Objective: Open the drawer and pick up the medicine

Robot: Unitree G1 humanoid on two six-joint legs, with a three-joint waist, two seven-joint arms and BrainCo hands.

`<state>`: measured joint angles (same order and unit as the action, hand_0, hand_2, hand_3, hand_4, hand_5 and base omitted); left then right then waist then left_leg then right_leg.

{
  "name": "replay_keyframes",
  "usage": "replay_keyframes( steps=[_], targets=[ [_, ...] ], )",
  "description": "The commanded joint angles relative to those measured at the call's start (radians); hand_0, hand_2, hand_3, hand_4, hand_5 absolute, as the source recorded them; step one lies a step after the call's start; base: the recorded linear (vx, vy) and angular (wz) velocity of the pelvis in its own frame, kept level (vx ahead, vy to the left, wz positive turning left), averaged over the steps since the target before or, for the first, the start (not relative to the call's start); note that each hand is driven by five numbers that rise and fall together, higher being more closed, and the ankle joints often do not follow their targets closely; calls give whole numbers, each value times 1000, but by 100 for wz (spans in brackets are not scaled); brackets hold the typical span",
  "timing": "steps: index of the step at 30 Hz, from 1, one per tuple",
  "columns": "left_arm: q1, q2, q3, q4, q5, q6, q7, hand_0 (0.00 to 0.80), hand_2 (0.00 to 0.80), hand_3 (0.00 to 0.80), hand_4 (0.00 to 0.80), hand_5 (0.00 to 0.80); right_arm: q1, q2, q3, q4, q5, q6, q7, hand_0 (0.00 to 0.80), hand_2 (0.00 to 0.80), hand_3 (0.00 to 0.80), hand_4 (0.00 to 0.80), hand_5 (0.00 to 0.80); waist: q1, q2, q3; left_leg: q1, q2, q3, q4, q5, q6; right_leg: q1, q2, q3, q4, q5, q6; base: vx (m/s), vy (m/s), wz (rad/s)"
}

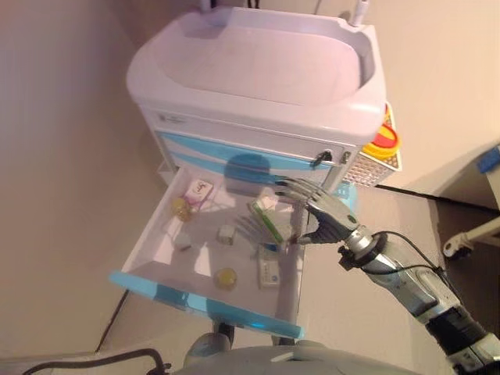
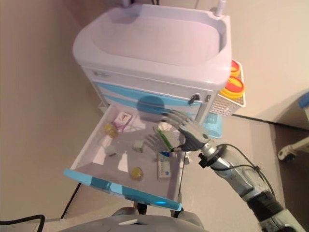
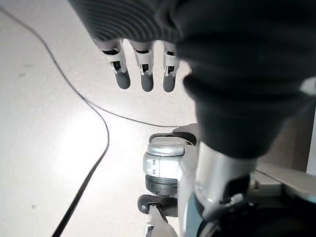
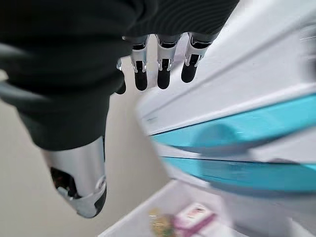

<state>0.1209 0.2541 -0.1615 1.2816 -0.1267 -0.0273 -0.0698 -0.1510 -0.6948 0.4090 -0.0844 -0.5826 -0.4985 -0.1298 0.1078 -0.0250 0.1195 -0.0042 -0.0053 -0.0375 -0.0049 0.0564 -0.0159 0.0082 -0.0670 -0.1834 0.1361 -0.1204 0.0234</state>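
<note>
The cart's bottom drawer [image 1: 205,301] stands pulled out, its teal front nearest me. Inside lie a pink-and-white box [image 1: 198,190], a green-and-white medicine box [image 1: 266,219], a flat white box [image 1: 270,273], two yellow round bottles [image 1: 226,276] and small white pieces. My right hand [image 1: 324,215] hovers over the drawer's right side, just above the green-and-white box, fingers [image 4: 160,69] straight and holding nothing. My left hand [image 3: 143,69] shows only in its wrist view, hanging over the floor with straight fingers.
The white cart [image 1: 258,55] has a recessed tray top and closed teal drawer fronts [image 4: 237,133] above the open one. A yellow-and-red container [image 1: 383,141] hangs on its right side. A wall runs along the left; a wheeled frame [image 1: 469,238] stands at the right.
</note>
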Motion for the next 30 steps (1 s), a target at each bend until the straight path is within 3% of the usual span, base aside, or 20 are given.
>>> replay_keyframes(
  steps=[1, 11, 17, 30],
  targets=[
    [-43, 13, -5, 14, -54, 6, 14, 0, 0, 0, 0, 0, -114, 2, 50, -77, 0, 34, 18, 0, 0, 0, 0, 0, 59, -37, 22, 4, -74, -5, 52, -121, 57, -8, -61, 14, -28, 79, 71, 7, -7, 28],
    [-11, 30, 14, -18, -98, -1, 21, 0, 0, 0, 0, 0, -266, 34, 222, 121, -86, 164, 74, 0, 0, 0, 0, 0, 173, -22, 21, 1, -81, -124, 13, -78, 42, 27, -72, -81, -28, 56, 57, 11, -10, 36],
    [-6, 36, 21, -20, -77, -3, 10, 0, 0, 0, 0, 0, -315, 72, 290, 289, -154, 215, 35, 0, 0, 0, 0, 0, 226, -24, 28, -14, -77, -177, 1, -55, 27, 39, -74, -138, -31, 48, 45, 1, -1, 29],
    [-10, 51, -9, -55, -68, -19, 6, 0, 0, 0, 0, 0, -399, 154, 343, 586, -218, 344, 20, 0, 0, 0, 0, 0, 287, -31, 59, -28, -74, -239, -13, -28, 9, 45, -70, -198, -28, 40, 32, 6, 7, 16]
  ],
)
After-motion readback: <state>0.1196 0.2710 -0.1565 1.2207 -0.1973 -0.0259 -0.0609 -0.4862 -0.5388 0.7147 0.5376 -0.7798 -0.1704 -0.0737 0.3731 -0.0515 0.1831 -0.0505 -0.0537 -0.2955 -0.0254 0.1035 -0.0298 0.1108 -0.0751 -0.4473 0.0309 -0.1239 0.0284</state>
